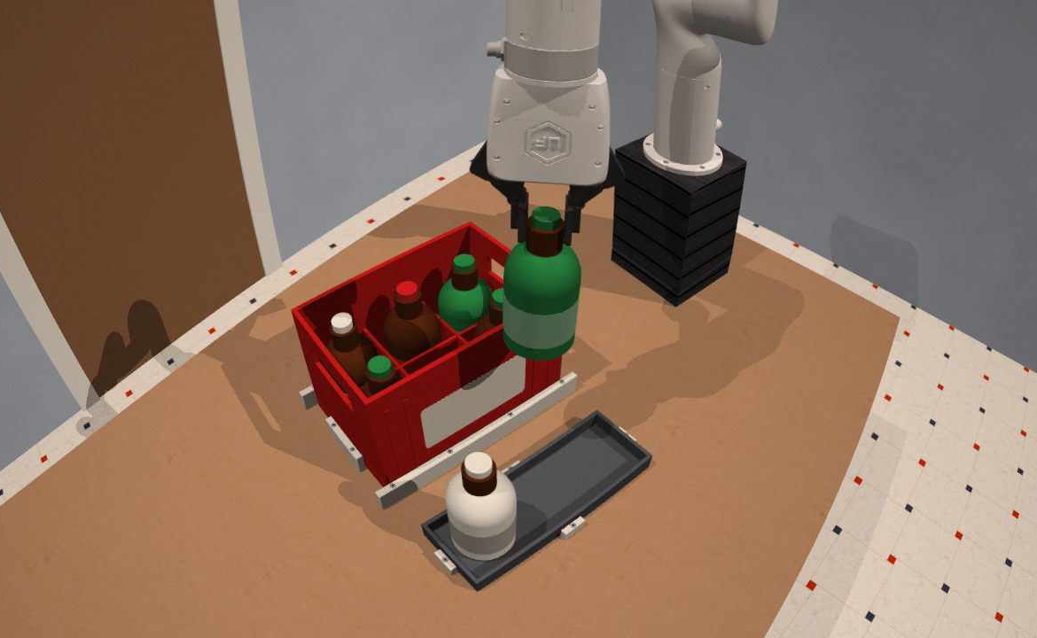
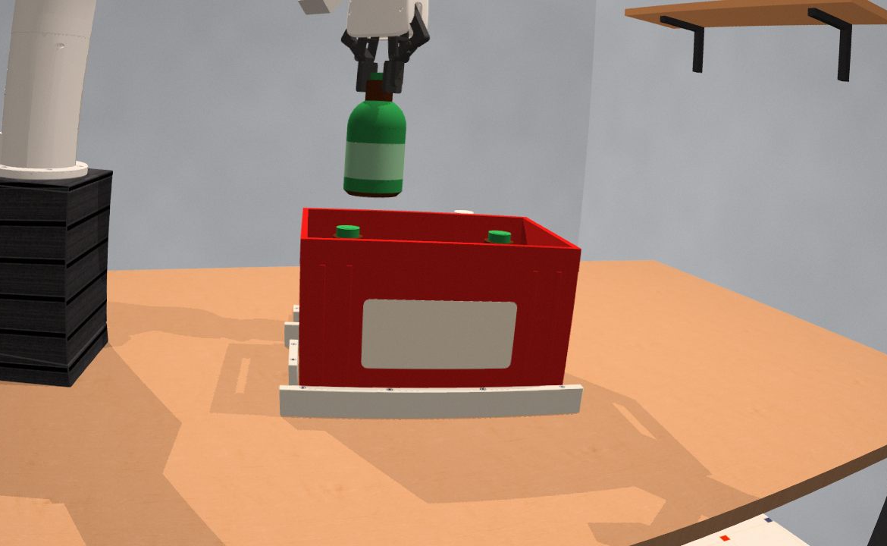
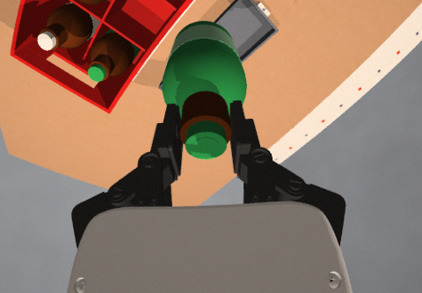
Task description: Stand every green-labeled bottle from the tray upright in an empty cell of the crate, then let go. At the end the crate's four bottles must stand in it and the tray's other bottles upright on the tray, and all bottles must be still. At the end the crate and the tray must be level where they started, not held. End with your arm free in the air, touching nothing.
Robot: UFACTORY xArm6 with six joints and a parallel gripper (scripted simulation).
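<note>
My gripper (image 1: 544, 226) (image 2: 380, 77) (image 3: 205, 118) is shut on the neck of a green-labeled bottle (image 1: 541, 293) (image 2: 374, 145) (image 3: 204, 70). The bottle hangs upright, its base just above rim height, by the red crate's (image 1: 395, 420) (image 2: 433, 271) (image 3: 26, 6) tray-side edge. The crate holds a white-capped bottle (image 1: 341, 322), a red-capped one (image 1: 406, 291), a green bottle (image 1: 463, 297) and two brown green-capped bottles (image 1: 379, 366). One middle cell (image 3: 143, 3) is empty. A white bottle (image 1: 480, 508) stands upright on the dark tray (image 1: 586, 455) (image 3: 246, 25).
The arm's black pedestal (image 1: 677, 229) (image 2: 26, 271) stands behind the crate. Pale stop rails (image 1: 474, 444) (image 2: 426, 400) border the crate. A wall shelf (image 2: 759, 13) hangs at the upper right. The table edge runs along the front right in the exterior view.
</note>
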